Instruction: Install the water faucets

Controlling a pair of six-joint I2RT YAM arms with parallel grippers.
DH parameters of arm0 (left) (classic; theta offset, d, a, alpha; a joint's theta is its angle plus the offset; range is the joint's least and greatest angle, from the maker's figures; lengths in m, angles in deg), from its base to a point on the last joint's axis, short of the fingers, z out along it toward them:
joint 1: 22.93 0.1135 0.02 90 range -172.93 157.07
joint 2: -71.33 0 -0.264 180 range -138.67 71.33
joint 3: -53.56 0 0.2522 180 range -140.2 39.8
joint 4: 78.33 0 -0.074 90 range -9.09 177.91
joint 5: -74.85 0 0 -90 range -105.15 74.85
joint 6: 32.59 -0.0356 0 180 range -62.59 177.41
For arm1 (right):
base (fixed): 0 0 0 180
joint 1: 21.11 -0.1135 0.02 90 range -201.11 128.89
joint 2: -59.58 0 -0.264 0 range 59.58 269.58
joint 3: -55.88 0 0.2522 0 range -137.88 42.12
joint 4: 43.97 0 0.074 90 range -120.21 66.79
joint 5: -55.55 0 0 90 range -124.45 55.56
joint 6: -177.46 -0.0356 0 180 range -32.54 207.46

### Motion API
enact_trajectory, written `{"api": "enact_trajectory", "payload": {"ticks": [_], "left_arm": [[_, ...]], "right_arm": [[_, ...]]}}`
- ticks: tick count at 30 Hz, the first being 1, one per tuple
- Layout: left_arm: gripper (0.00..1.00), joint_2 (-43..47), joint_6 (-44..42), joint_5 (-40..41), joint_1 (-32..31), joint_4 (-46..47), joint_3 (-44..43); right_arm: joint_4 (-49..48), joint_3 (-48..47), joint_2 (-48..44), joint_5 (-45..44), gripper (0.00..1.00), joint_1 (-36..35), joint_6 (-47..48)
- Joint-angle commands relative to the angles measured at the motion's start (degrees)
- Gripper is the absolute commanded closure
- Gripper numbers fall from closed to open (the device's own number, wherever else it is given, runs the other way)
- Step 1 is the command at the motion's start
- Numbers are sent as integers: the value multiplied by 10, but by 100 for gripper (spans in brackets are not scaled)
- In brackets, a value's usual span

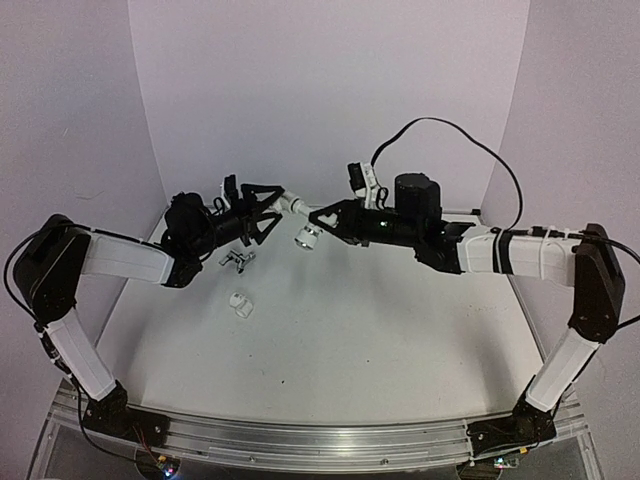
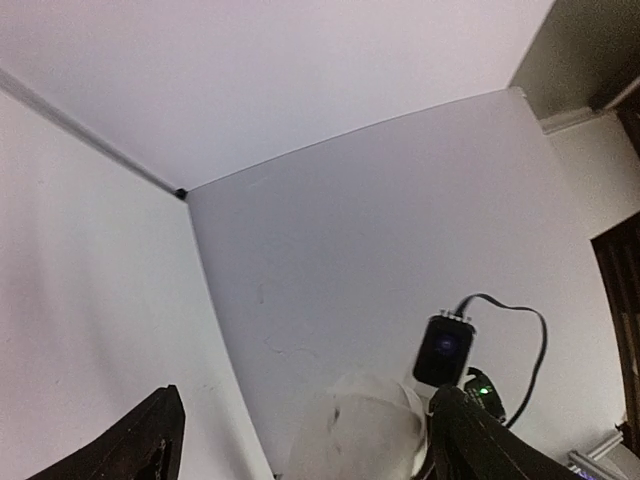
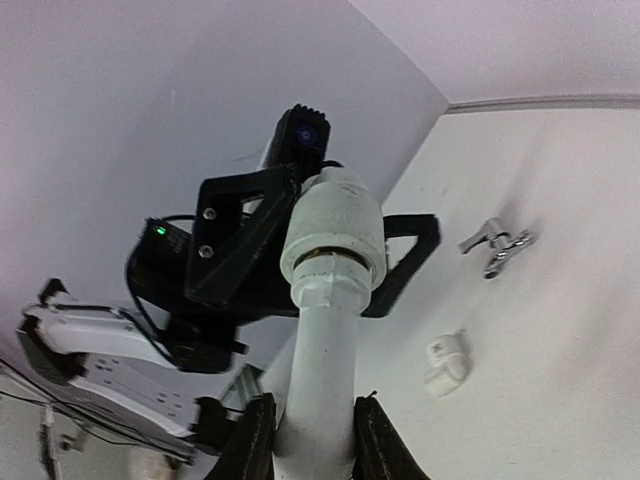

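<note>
My right gripper (image 3: 310,425) is shut on the stem of a white pipe fitting (image 3: 325,330), held above the table. Its round collar (image 3: 333,225) points at my left gripper (image 1: 264,206). That gripper is open; its black fingers (image 3: 240,240) stand on either side of the collar, apart from it. In the left wrist view the fitting (image 2: 365,430) is a white blur between the spread fingers (image 2: 140,445). From above, the fitting (image 1: 293,204) spans the gap between the two grippers. A silver pronged metal piece (image 1: 238,260) and a small white fitting (image 1: 241,303) lie on the table below.
White walls enclose the table (image 1: 400,340) at the back and on both sides. The right wrist camera (image 2: 443,350) and its cable face my left gripper. The metal piece (image 3: 497,245) and the small fitting (image 3: 447,362) lie left of centre, under the left arm.
</note>
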Motion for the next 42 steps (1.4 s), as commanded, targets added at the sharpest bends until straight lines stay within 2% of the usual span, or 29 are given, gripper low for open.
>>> {"api": "enact_trajectory", "payload": {"ticks": [1, 4, 7, 12, 17, 25, 33, 37, 42], "left_arm": [[12, 85, -18, 11, 16, -149, 26], [14, 110, 3, 14, 22, -218, 31], [20, 104, -4, -2, 22, -323, -21], [21, 80, 24, -8, 18, -444, -96], [20, 38, 52, -13, 2, -497, -155], [19, 0, 65, -2, -16, -504, -203], [21, -27, 61, -4, -27, -506, -224], [31, -37, 54, -11, -30, -506, -234], [51, -32, 32, -2, -31, -506, -239]], "right_arm": [[105, -32, -51, -101, 100, 3, 226], [159, -47, -51, -137, 100, 2, 298], [192, -58, -51, -183, 100, -9, 376], [271, -109, -28, -340, 100, -64, 518], [300, -144, 3, -458, 100, -105, 607], [309, -171, 37, -514, 100, -140, 657], [312, -200, 63, -525, 100, -161, 669], [312, -214, 73, -521, 100, -167, 669], [310, -207, 56, -474, 100, -166, 621]]}}
